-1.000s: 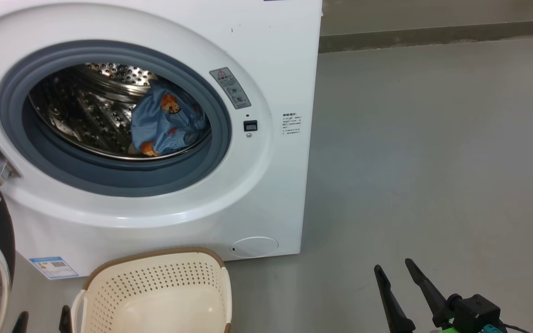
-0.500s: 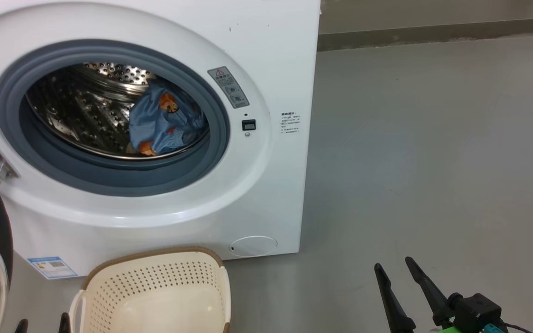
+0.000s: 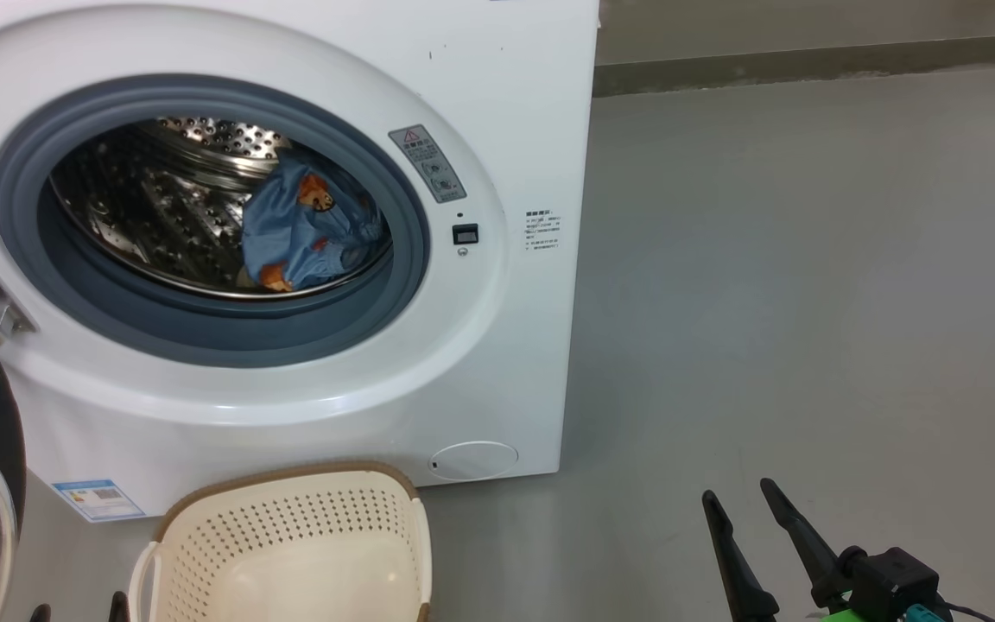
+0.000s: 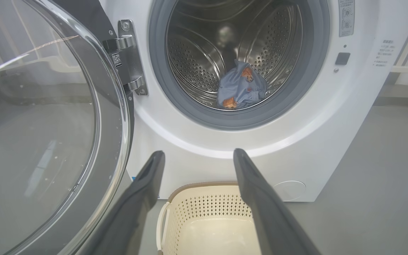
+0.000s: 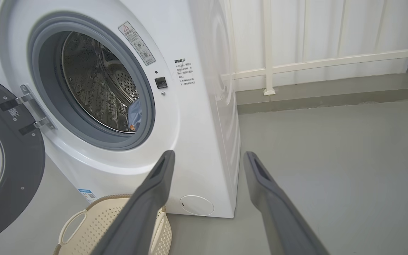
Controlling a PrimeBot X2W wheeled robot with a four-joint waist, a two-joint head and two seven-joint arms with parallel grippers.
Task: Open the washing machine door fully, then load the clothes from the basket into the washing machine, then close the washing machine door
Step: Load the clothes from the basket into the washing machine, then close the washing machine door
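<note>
1. The washing machine door [image 4: 48, 124] is swung wide open, at the left of the left wrist view.
2. The clothes [image 3: 307, 229] lie inside the washing machine [image 3: 506, 86], in the upper left of the head view.
3. The basket [image 3: 290, 518], at the bottom, looks empty.
4. The left gripper [image 4: 198, 153] and right gripper [image 5: 209, 153] are spread wide and hold nothing.
5. I think only shutting the door is left.

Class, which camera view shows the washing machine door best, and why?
Left wrist view: the washing machine door shows close, with glass and black ring. Head view catches a sliver at lower left; right wrist view, roughly half.
</note>
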